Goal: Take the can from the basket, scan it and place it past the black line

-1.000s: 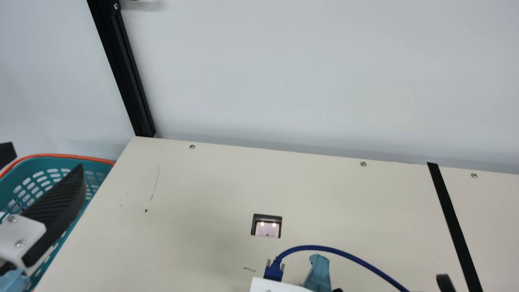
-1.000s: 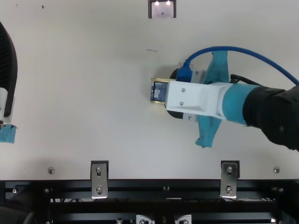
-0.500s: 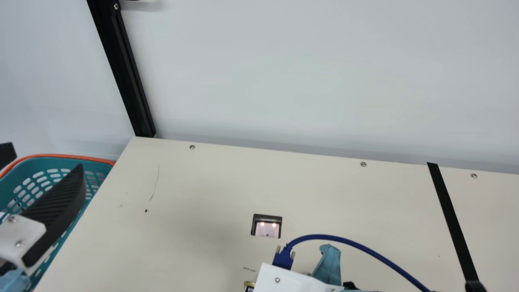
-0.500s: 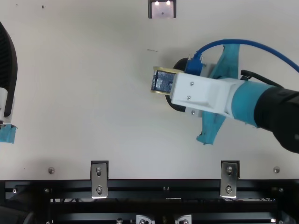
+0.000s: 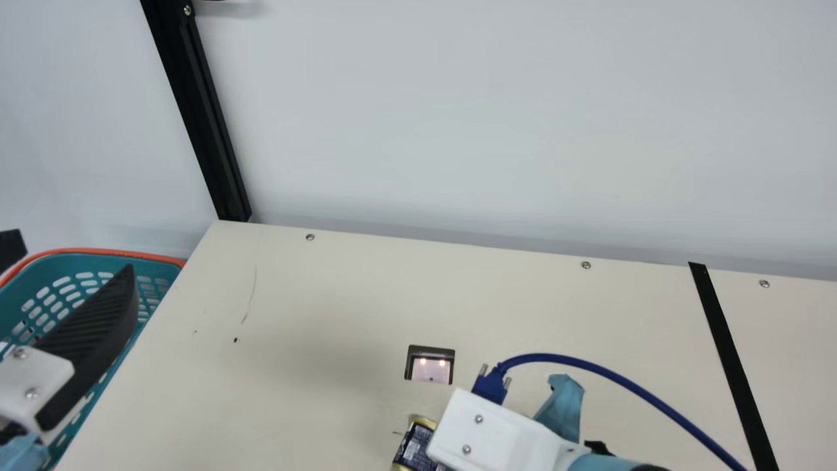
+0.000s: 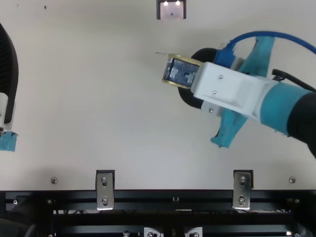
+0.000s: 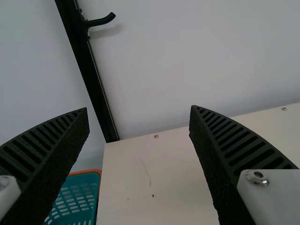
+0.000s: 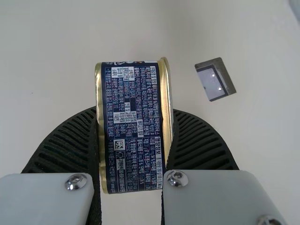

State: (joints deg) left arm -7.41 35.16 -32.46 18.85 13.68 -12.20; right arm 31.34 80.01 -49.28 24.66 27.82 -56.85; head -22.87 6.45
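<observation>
Can: And there it is, a short metal can with gold rims and a navy label, gripped by its two flat ends, short of the black tape line, which runs between two and three o'clock from it in the main view.
Label: Rows of tiny pale print, a few white blocks, and a small square code facing the right wrist camera.
Right gripper: The black ribbed right gripper is clamped around the can, one finger along each gold rim.
Left gripper: Over at the teal basket with the orange rim, ten o'clock from the can in the main view, the black ribbed left gripper is released, its fingers spread wide.
Scanner: Two lights aglow in the dark-framed window set in the cream table, near the can, apart from it, around twelve o'clock in the top view.
Main view: A blue cable arcs away from the right gripper's camera, and a black post leans towards eleven o'clock.
Top view: Two silver brackets hold the table's six o'clock edge.
Left wrist view: A black hook juts from the post.
</observation>
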